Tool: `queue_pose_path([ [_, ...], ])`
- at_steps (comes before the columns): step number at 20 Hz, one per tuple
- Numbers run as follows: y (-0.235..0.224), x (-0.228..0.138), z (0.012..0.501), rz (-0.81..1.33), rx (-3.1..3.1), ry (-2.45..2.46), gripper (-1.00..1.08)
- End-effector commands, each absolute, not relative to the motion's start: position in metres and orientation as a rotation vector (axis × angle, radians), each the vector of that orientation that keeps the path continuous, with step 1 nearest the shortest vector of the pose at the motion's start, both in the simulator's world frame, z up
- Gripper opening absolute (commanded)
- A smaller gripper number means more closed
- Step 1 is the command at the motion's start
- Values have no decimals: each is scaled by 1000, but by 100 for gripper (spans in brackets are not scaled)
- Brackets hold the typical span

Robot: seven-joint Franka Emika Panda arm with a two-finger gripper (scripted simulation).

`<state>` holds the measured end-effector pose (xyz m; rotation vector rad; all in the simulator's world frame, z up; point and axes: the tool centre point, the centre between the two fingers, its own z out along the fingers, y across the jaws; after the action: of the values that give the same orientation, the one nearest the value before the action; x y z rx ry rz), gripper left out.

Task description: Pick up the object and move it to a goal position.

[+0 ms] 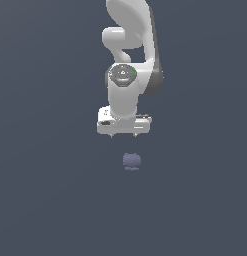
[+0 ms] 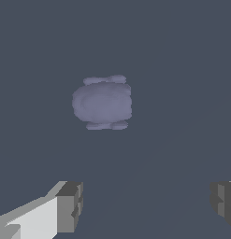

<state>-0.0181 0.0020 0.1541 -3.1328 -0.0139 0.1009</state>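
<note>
The object (image 1: 131, 160) is a small dull purple-blue lumpy blob lying on the dark surface, a short way below the white gripper (image 1: 124, 135) in the exterior view. In the wrist view the object (image 2: 102, 102) appears as a rounded blob with small nubs on two sides. It lies ahead of the gripper (image 2: 146, 203), not between its fingers. The two grey fingertips (image 2: 70, 205) stand far apart with nothing between them, so the gripper is open.
The white arm (image 1: 127, 45) rises behind the gripper toward the top of the exterior view. A plain dark grey-blue surface (image 1: 55, 200) fills everything else; no other objects show.
</note>
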Motion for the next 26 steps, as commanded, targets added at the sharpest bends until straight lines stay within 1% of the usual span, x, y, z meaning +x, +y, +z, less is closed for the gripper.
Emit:
queue_pose_path([
  [1, 2, -18, 154, 101, -3133, -14, 100],
  [17, -3, -20, 144, 113, -3158, -103, 100],
  [26, 0, -15, 139, 109, -3148, -276, 100],
])
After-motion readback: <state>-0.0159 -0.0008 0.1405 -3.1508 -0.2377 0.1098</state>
